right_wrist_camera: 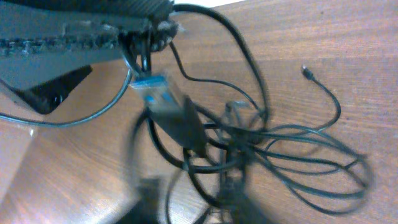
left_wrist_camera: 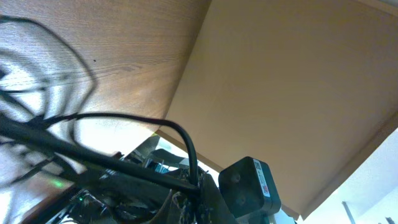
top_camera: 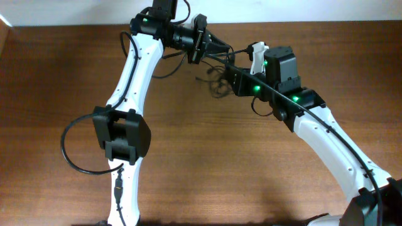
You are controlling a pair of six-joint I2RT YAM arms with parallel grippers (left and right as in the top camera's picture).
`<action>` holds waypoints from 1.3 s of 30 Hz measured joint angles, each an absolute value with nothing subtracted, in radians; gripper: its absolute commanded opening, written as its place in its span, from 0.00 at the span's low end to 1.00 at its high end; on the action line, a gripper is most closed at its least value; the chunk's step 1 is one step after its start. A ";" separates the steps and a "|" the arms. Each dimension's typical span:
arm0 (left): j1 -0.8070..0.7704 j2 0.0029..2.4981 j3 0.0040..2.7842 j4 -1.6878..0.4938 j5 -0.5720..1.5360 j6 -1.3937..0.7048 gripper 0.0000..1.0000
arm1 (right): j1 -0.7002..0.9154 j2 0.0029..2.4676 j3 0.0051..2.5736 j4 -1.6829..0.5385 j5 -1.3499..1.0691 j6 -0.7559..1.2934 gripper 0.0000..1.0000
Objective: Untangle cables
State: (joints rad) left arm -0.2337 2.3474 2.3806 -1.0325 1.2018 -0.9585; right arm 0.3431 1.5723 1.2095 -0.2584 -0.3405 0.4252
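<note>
The cables hang in a loose tangle above the wooden surface at its far middle, between both arms. The left gripper has its jaws clenched on one strand, with a blue-tipped plug dangling below. The right gripper crowds the tangle from the right; I cannot tell how its jaws stand. A thick arm cable loops at near left.

Brown wooden table; tangled cables
</note>
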 measured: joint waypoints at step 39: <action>0.001 2.330 2.424 -1.231 1.170 0.051 0.00 | -0.047 1.248 1.203 -0.760 -0.601 0.271 0.48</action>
